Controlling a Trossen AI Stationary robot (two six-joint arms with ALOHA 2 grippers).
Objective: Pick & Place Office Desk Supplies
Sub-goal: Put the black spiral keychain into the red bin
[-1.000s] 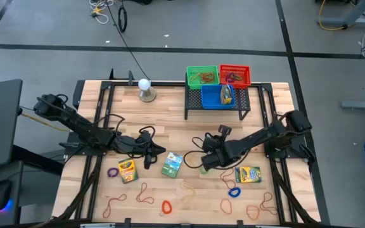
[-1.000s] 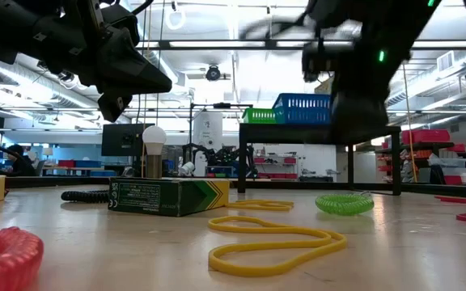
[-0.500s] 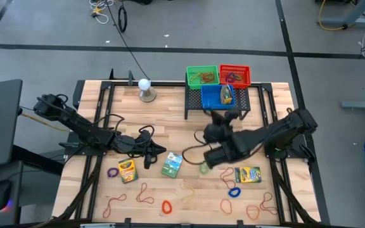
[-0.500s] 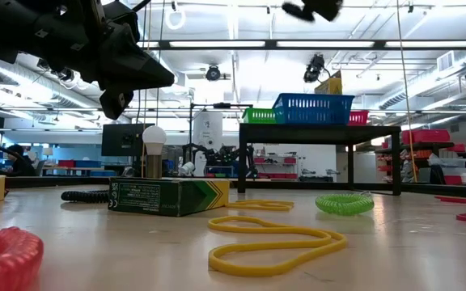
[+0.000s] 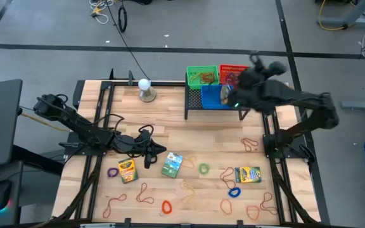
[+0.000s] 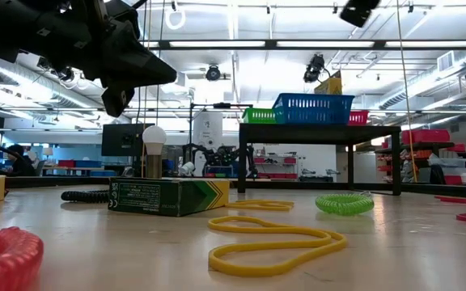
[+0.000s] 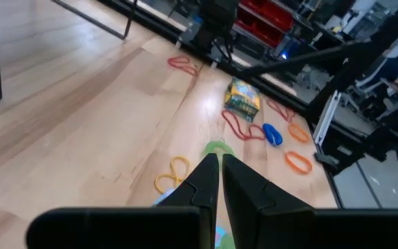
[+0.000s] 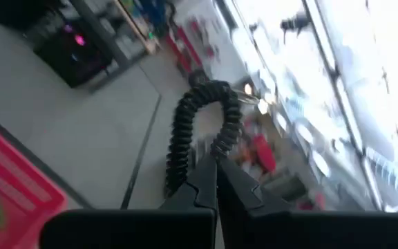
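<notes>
Black coiled cord, a spiral hair-tie sort of loop (image 8: 200,131), hangs pinched in the right hand (image 8: 213,181), whose fingers are closed tight on it. Going from the left: the left hand (image 5: 149,154) hovers low over the wooden surface (image 5: 170,126) with its fingers nearly together and nothing between them, just beside the yellow crayon box (image 5: 127,170) and the green crayon box (image 5: 172,164). A green coil (image 5: 204,168), a blue loop (image 5: 234,191) and several rubber bands lie scattered further along. The right arm is stretched high and reaching back over the black rack, its hand (image 5: 233,95) at the right edge of the red basket (image 5: 234,75). To do this well, I'd say it should centre over the chosen basket, drop low, then let go, so the springy coil doesn't bounce out.
</notes>
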